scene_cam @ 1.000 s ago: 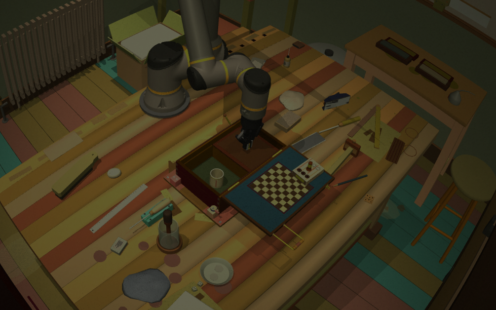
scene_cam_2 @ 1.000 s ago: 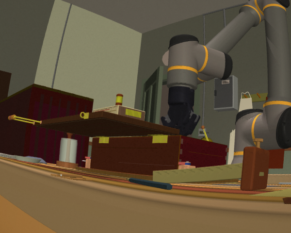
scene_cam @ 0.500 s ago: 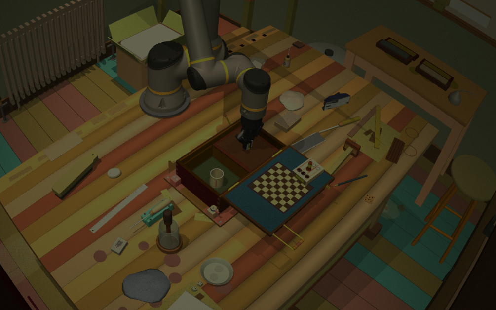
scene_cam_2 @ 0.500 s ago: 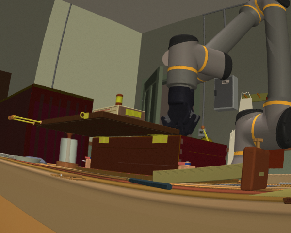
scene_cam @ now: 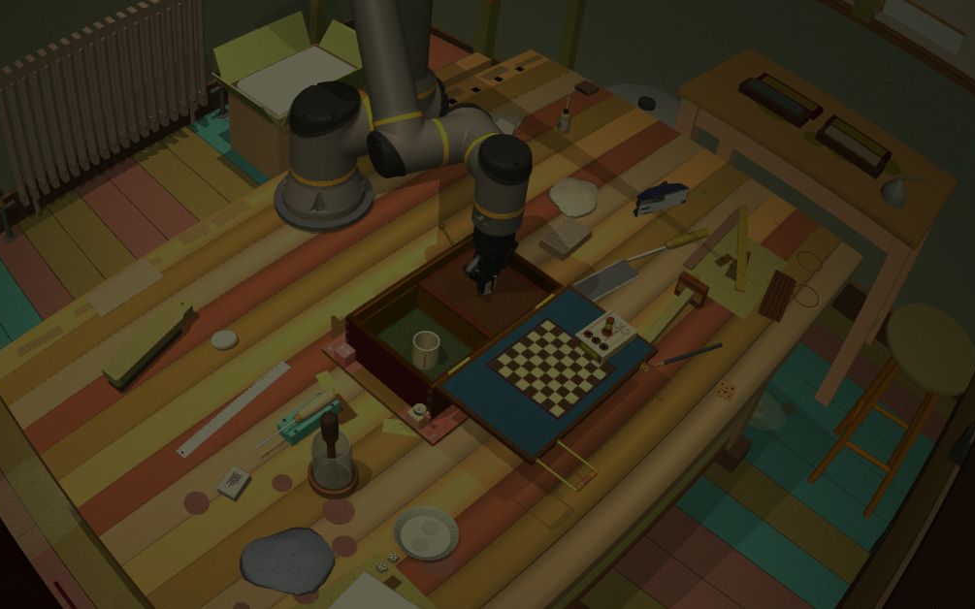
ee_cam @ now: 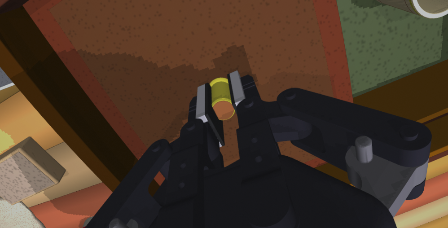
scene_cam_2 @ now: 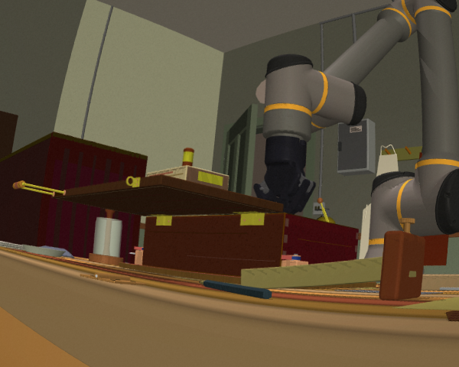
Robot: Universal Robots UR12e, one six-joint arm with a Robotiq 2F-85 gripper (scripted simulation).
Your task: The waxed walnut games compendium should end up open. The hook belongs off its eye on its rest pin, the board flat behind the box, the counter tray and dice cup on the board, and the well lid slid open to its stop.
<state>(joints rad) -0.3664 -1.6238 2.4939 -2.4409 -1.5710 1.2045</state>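
My gripper [ee_cam: 219,96] reaches down into the open walnut box [scene_cam: 430,326], over the brown well lid [scene_cam: 494,292] in its far compartment. The lid's small yellow knob [ee_cam: 222,98] is gripped between my closed fingers. The dice cup [scene_cam: 426,349] stands upright on green felt in the near compartment of the box. The chequered board [scene_cam: 551,367] lies folded out flat beside the box, hinged to it, and the counter tray [scene_cam: 607,333] sits on the board's far corner. The brass hook [scene_cam: 574,466] sticks out from the board's outer edge.
A round wooden stool [scene_cam: 922,356] stands off the bench's right end. On the bench, a sanding block [scene_cam: 565,238], a scraper [scene_cam: 608,279] and a pencil [scene_cam: 684,354] lie near the box, and a glass jar [scene_cam: 330,458] and steel ruler [scene_cam: 233,409] lie in front.
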